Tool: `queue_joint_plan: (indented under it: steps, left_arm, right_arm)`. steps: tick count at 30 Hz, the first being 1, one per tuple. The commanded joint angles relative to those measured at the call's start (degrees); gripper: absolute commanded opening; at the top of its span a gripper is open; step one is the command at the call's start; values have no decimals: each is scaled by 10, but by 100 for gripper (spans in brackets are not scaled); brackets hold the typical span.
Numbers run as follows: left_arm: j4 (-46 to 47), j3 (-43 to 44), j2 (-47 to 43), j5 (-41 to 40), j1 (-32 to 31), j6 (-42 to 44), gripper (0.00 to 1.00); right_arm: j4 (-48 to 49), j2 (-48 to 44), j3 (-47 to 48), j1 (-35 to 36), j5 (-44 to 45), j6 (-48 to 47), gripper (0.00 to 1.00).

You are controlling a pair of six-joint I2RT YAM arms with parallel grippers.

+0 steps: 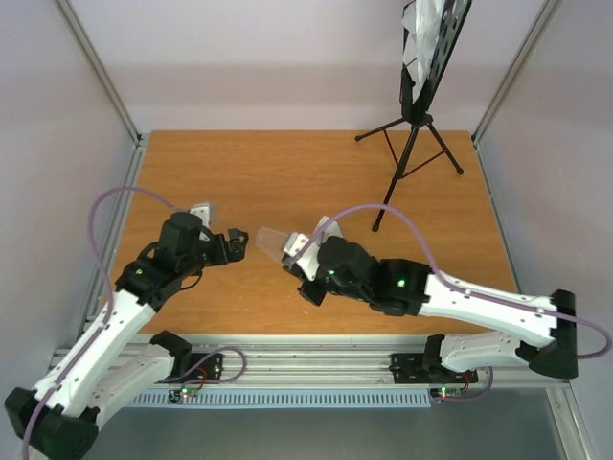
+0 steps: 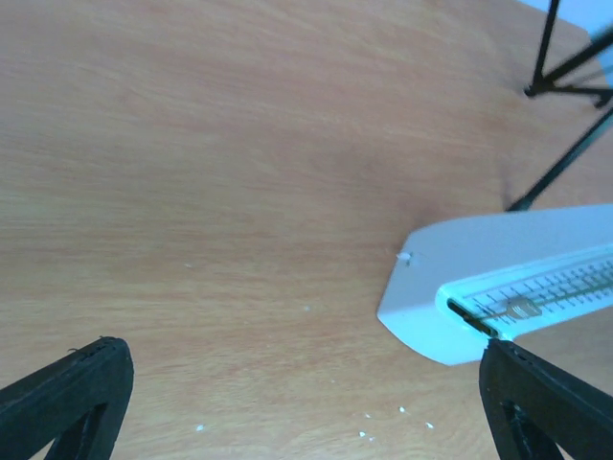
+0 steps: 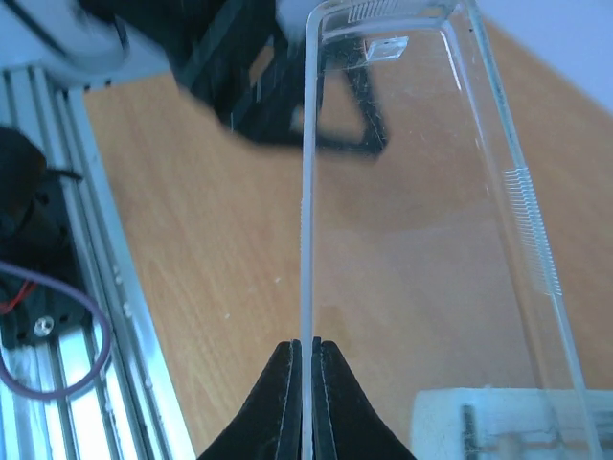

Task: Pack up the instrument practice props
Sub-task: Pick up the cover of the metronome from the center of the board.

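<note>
My right gripper point(image 3: 308, 350) is shut on one thin edge of the clear cover point(image 3: 412, 192), holding it off the table; from above, the gripper point(image 1: 292, 257) has the cover point(image 1: 271, 240) sticking out to the left. The white metronome point(image 2: 498, 287) lies on its side on the table, scale facing up, just behind my right wrist point(image 1: 326, 230) and low right in the right wrist view point(image 3: 508, 422). My left gripper point(image 2: 302, 359) is open and holds nothing, its tips point(image 1: 241, 241) just left of the cover. The black music stand point(image 1: 421, 96) stands at the back right with sheet music point(image 1: 421, 38) on its desk.
The stand's tripod legs point(image 1: 412, 163) spread over the back right of the wooden table point(image 1: 287, 172). Grey walls and metal posts point(image 1: 101, 77) close in both sides. An aluminium rail point(image 1: 316, 359) with cables runs along the near edge.
</note>
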Motion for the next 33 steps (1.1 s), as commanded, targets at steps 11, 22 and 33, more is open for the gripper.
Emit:
queue_joint_plan:
  steps: [11,22,33]
  left_arm:
    - [565,-167,240,280,-50,59,99]
    - [692,-143,434,303,-86,92,99]
    - [716,-129,486,295,-98,111,99]
  right_arm:
    - [-136,-142,54,-160,104,56,1]
    - [-109,-171,-45,-375,-12,128,1]
    - [-27,-95,-153,-356,-62,195,1]
